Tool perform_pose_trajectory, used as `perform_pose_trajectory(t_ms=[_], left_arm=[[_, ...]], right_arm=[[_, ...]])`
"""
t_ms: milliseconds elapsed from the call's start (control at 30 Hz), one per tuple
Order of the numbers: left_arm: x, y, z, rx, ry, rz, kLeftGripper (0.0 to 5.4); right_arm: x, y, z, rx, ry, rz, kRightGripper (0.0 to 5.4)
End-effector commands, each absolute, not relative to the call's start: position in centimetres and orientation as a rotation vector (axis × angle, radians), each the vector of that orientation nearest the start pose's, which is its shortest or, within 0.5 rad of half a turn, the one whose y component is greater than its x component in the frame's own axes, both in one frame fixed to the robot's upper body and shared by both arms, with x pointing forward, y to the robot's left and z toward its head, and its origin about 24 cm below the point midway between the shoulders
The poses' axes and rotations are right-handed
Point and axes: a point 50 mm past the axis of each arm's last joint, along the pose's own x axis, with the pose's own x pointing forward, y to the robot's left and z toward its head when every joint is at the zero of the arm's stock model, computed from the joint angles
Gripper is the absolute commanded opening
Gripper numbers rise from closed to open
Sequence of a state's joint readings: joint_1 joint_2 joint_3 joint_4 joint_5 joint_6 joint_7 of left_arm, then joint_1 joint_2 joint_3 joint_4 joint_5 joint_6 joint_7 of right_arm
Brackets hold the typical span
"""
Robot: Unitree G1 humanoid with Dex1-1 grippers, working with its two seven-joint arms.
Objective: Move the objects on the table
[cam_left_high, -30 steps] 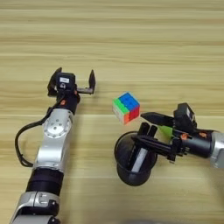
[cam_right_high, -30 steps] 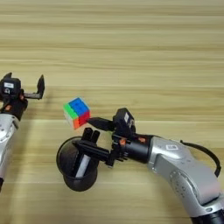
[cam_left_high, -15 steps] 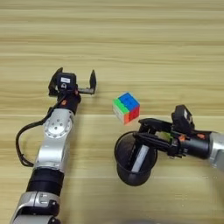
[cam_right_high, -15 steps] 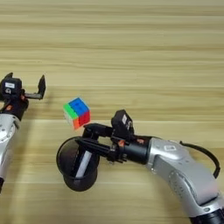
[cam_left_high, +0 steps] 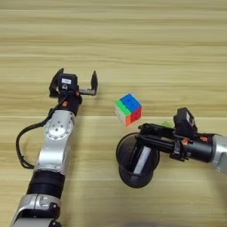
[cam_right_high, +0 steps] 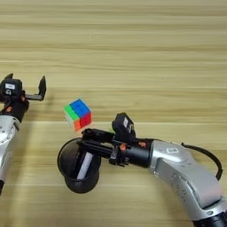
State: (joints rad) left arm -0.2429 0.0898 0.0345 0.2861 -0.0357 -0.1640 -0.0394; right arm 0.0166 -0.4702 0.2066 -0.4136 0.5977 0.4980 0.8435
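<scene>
Right gripper [cam_right_high: 91, 141] reached over rim of pen cup [cam_left_high: 136, 163], fingers narrow, seemingly on marker; grip not certain. Marker [cam_left_high: 142, 159] leaned inside cup. Puzzle cube [cam_left_high: 128, 108] just beyond cup. Green block [cam_left_high: 166, 125] mostly hidden behind arm. Left gripper [cam_left_high: 73, 83] spread wide, idle, well apart.

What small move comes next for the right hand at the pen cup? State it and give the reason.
Probably close and lift: the right hand reaches over the rim of the pen cup, which holds the marker. The puzzle cube sits close behind, so lift straight up.
</scene>
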Motion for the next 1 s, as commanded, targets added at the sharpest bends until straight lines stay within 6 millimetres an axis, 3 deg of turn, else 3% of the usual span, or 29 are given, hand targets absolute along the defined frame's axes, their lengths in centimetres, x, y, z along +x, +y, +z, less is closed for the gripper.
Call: perform_pose_trajectory(t_ms=[33, 733, 1000], left_arm=[[29.9, 15.9, 5.9, 0.069, -0.132, -0.049, 5.40], [30.0, 15.8, 5.9, 0.069, -0.131, -0.050, 5.40], [30.0, 15.7, 5.8, 0.069, -0.130, -0.053, 5.40]], right_arm=[[20.3, -12.1, 8.6, 0.150, 0.231, 1.227, 1.25], [21.1, -12.6, 11.8, 0.119, 0.084, 1.211, 1.20], [21.6, -13.4, 14.4, 0.099, -0.015, 1.197, 1.20]])
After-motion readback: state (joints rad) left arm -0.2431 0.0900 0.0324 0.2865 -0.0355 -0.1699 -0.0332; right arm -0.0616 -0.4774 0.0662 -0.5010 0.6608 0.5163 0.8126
